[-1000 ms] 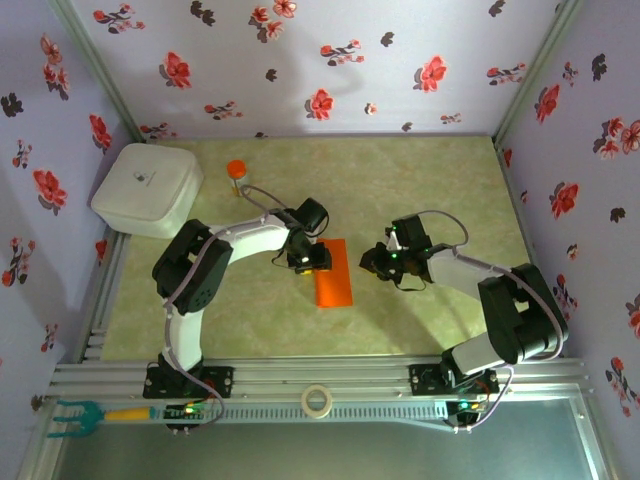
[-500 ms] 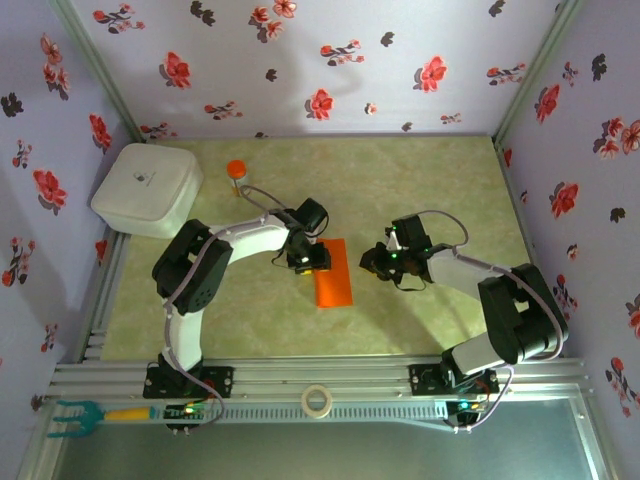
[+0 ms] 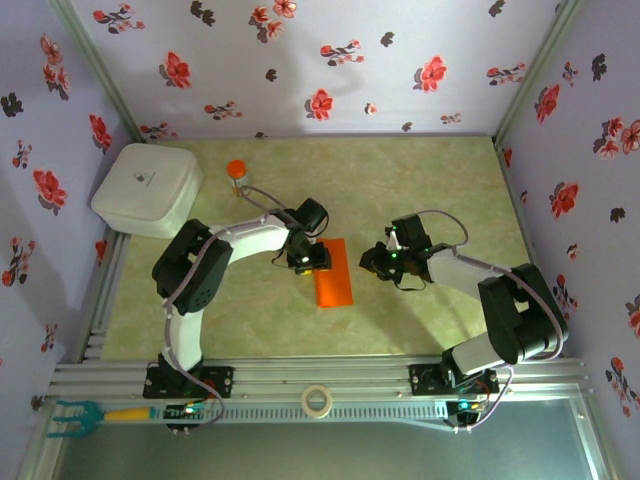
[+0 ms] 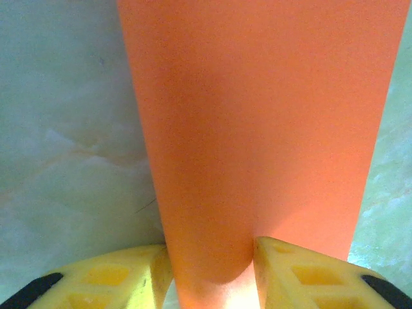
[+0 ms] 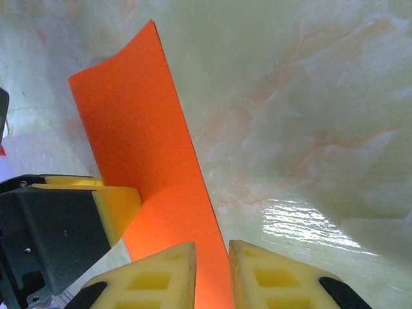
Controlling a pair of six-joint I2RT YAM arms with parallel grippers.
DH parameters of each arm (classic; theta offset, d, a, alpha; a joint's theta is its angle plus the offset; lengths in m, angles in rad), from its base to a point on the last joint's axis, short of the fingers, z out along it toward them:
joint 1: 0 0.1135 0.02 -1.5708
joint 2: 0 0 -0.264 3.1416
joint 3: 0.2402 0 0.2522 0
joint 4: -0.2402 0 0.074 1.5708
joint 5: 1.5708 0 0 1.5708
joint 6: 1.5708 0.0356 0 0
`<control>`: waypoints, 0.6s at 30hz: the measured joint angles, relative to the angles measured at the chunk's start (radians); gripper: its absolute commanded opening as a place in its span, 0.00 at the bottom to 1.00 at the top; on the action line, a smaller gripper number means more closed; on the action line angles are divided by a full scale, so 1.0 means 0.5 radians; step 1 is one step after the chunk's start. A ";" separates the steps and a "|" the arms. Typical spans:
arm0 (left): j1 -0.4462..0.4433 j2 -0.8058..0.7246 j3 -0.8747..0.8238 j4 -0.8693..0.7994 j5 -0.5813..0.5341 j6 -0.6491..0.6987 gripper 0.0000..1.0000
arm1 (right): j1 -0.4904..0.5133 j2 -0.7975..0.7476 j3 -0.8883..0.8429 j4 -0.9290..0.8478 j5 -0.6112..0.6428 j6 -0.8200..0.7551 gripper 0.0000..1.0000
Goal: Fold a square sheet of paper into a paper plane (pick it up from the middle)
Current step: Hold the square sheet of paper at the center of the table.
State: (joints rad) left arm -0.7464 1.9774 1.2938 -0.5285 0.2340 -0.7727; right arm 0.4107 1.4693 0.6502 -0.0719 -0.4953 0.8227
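The square sheet of paper is bright orange and lies as a narrow upright strip mid-table. My left gripper is at its upper left edge. In the left wrist view the paper runs between the yellow fingers, which are partly open, so my left gripper is not shut on it. My right gripper is just right of the sheet. In the right wrist view the paper curls up at its far end, and its right edge runs under the narrow gap of my right gripper, which is slightly open.
A white lidded box sits at the back left with a small orange-capped bottle beside it. A tape roll and a teal fork tool lie on the front rail. Floral walls enclose the table.
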 measured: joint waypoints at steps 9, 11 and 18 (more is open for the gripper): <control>0.000 0.000 -0.001 0.001 -0.005 -0.006 0.40 | 0.009 0.002 0.006 0.000 -0.008 -0.001 0.20; 0.000 0.000 -0.001 0.001 -0.005 -0.006 0.41 | 0.024 0.014 0.018 0.000 -0.008 -0.005 0.18; 0.000 0.001 -0.001 0.004 -0.004 -0.004 0.42 | 0.062 0.066 0.060 -0.001 -0.011 -0.006 0.19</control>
State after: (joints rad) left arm -0.7464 1.9778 1.2934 -0.5266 0.2321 -0.7746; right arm 0.4416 1.5021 0.6804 -0.0723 -0.5011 0.8196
